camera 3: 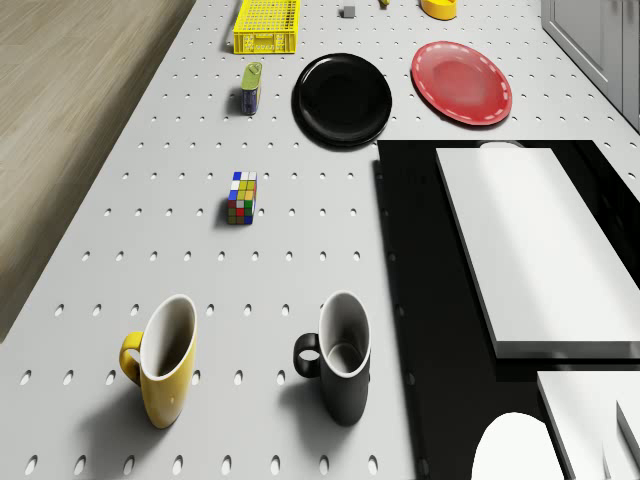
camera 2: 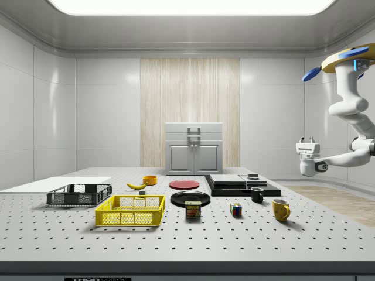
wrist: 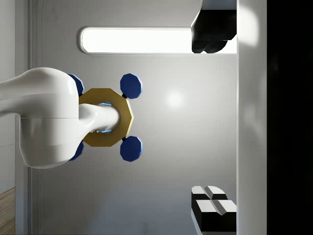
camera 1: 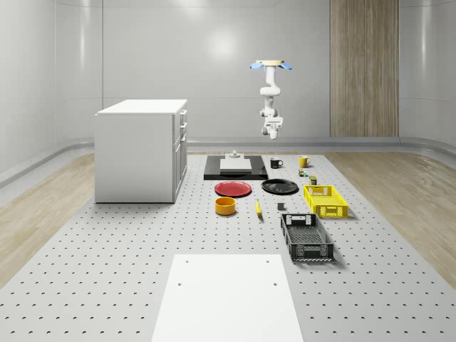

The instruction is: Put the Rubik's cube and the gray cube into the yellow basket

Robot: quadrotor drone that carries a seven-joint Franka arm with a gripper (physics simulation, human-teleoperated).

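Note:
The Rubik's cube [camera 3: 241,197] [camera 2: 236,209] [camera 1: 302,172] lies on the perforated table between the mugs and a spam can. Further along stands the yellow basket [camera 1: 325,200] [camera 2: 131,211] [camera 3: 266,25], with nothing visible inside. The small gray cube [camera 1: 281,207] [camera 3: 348,12] sits on the table beside the basket. My drone [camera 1: 271,65] [camera 2: 348,58] hovers high over the table's far end, above the black slab and mugs. The arm curls down and the gripper [camera 1: 271,128] [camera 2: 306,141] [wrist: 212,122] points upward, open and holding nothing, well above every object.
Yellow mug [camera 3: 160,372] and black mug [camera 3: 340,370] stand near the Rubik's cube. Spam can [camera 3: 251,87], black plate [camera 3: 342,98], red plate [camera 3: 461,83], orange bowl [camera 1: 225,206], banana [camera 1: 258,207], black basket [camera 1: 306,236], black slab [camera 1: 235,171], white cabinet [camera 1: 141,149].

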